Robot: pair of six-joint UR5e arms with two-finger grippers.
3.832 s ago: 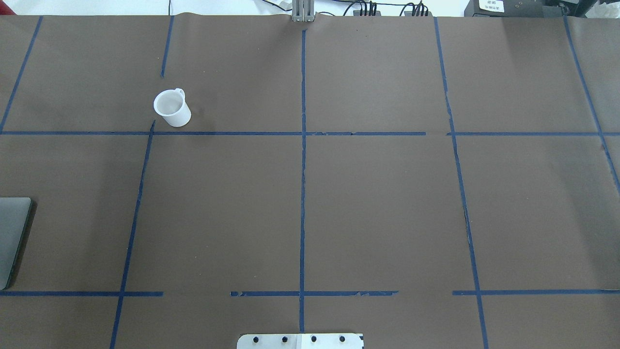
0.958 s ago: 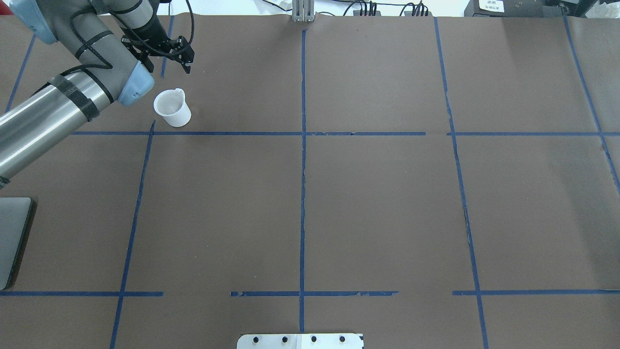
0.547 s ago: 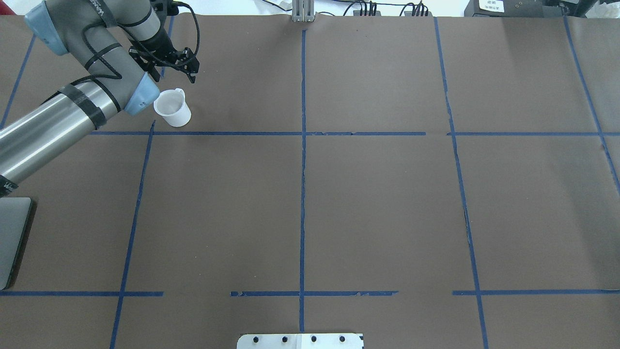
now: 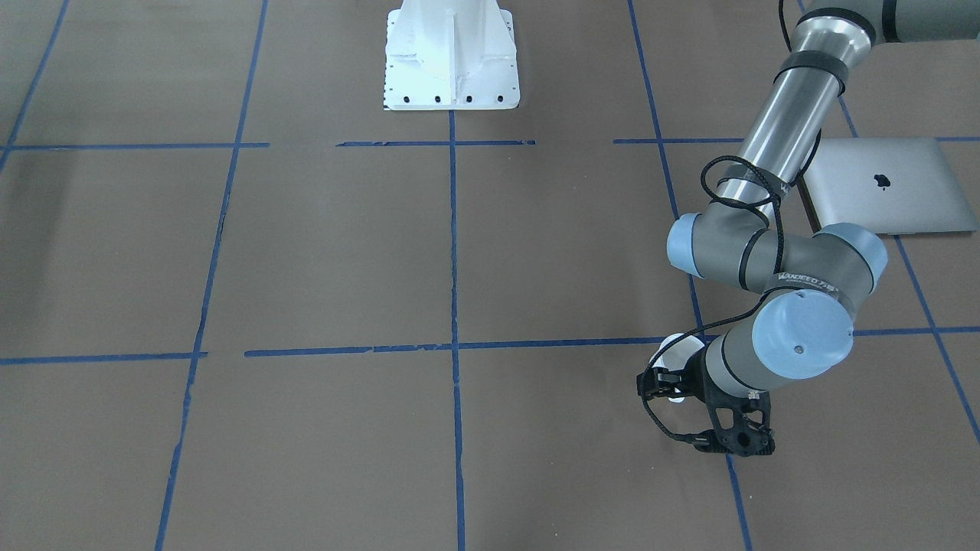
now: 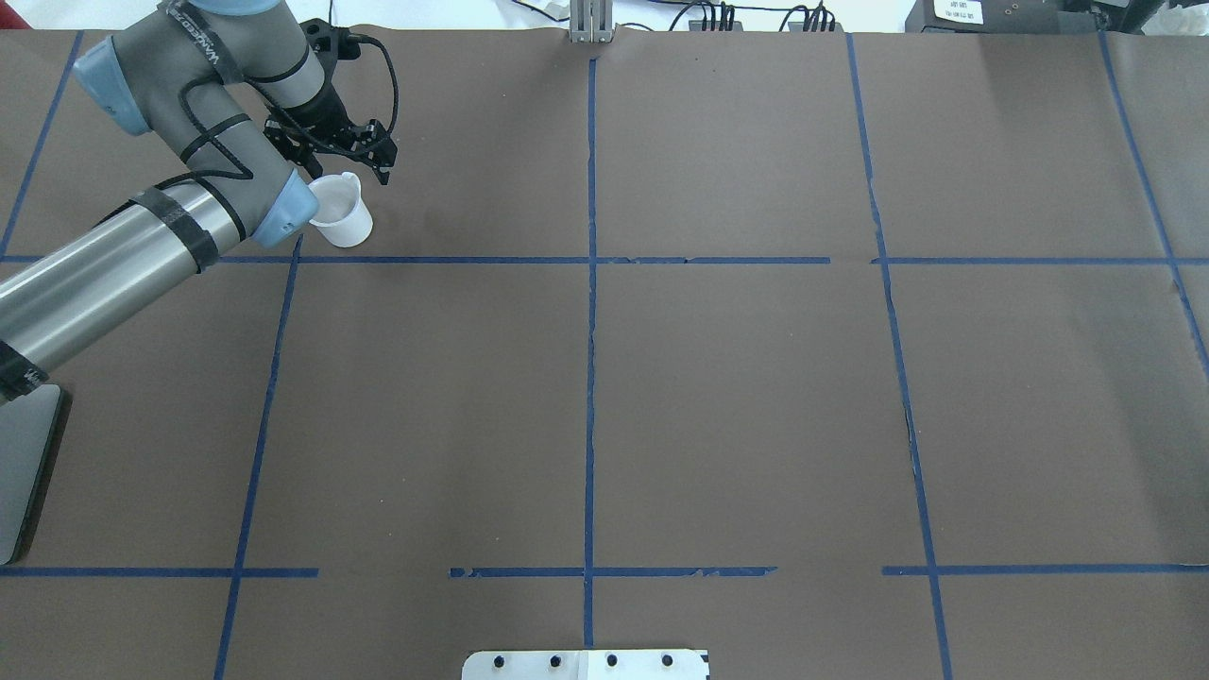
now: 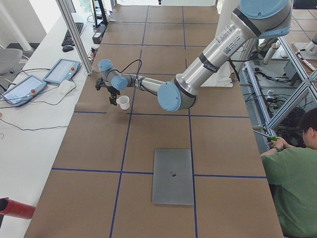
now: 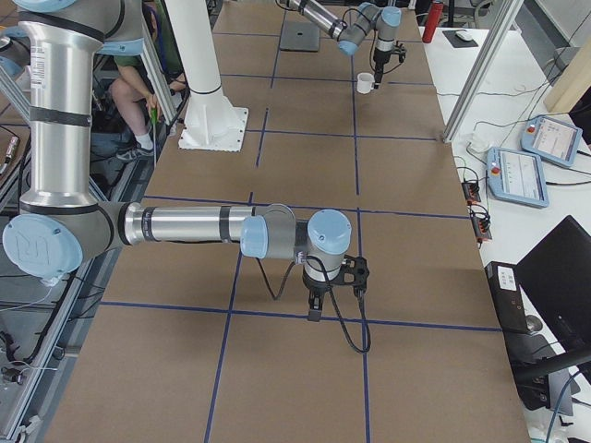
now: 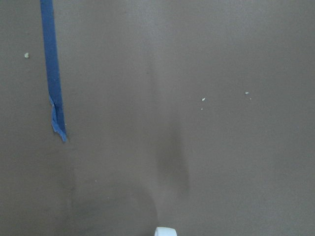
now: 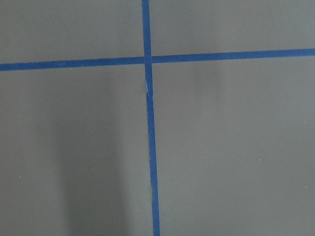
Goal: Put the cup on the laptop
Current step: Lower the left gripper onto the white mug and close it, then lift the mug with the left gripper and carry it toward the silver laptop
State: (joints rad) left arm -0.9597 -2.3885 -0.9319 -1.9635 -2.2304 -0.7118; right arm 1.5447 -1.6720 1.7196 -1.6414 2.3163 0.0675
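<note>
The white cup stands upright on the brown table at the far left, its handle towards the far edge. My left gripper is open and hangs just beyond and over the cup's rim, not holding it. The arm partly hides the cup in the front-facing view. Only a sliver of the cup shows in the left wrist view. The closed silver laptop lies flat near the robot's left side and shows at the overhead view's left edge. My right gripper hovers over bare table; it is open.
Blue tape lines grid the brown table cover. The white robot pedestal stands at the robot's edge. Teach pendants lie beyond the far edge, and a seated operator is beside the frame.
My left arm came into view from the left and moved its open gripper to the right and down towards the cup. The cup and laptop have not moved.
</note>
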